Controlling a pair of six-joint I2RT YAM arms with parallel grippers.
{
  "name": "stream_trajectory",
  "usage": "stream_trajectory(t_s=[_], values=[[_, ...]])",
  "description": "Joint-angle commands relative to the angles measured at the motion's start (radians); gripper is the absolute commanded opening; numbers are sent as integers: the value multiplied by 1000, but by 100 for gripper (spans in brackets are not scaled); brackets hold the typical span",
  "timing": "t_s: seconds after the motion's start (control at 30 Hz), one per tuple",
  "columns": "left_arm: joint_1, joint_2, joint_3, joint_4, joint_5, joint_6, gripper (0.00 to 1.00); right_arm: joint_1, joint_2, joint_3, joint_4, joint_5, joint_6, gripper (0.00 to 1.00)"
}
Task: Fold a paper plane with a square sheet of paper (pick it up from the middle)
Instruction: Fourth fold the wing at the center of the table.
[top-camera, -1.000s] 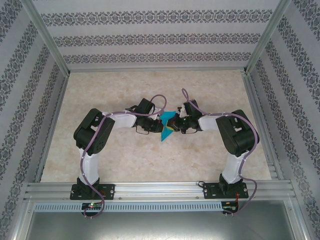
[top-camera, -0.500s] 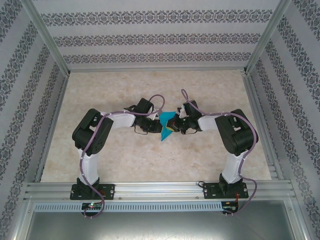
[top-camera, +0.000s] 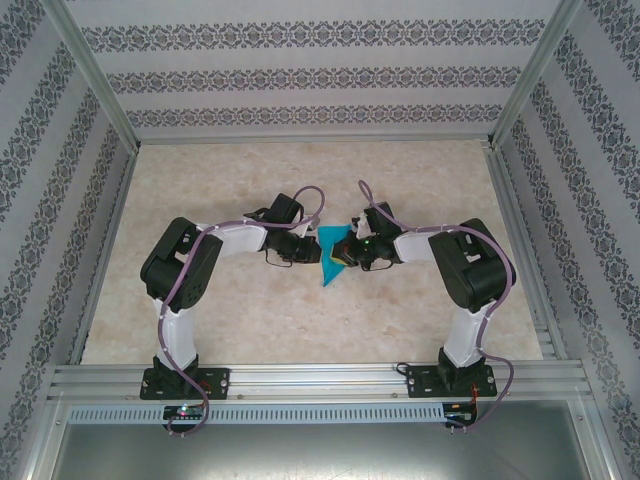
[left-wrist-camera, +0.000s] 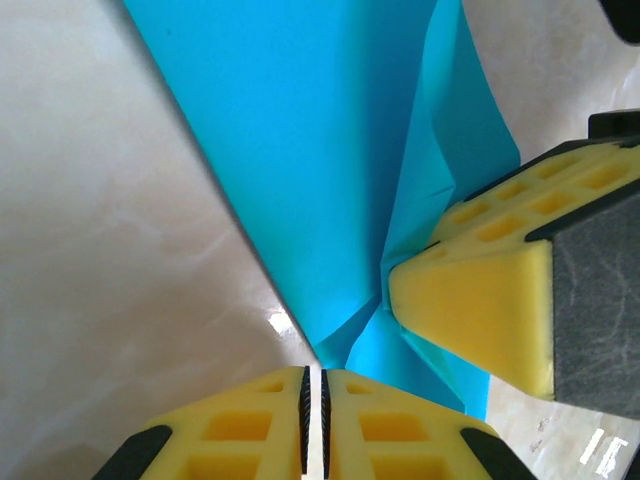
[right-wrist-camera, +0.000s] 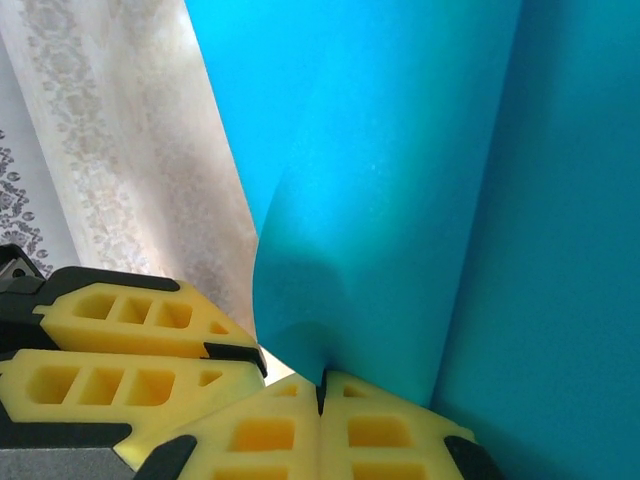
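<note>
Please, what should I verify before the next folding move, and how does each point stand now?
1. Right gripper shut on the teal paper: ok.
2. Left gripper gripping the paper's corner: cannot tell; its fingers are nearly together at the tip.
3. Paper over the middle of the table: ok.
4. Crease flat: not ok; paper bulges rounded beside the right gripper.
5. Purple cables clear of the paper: ok.
</note>
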Motion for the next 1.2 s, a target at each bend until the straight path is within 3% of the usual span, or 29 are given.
stream_trajectory(t_s=[0.0,0.43,1.17], values=[[8,17,23,28,28,-22,16,9,-28,7,-31,-4,-38,1],[8,64,15,77,78,-50,18,20,-57,-7,-22,-10,-55,1],[6,117,12,68,71,-27,9,47,-38,-40,102,-55,13,1]])
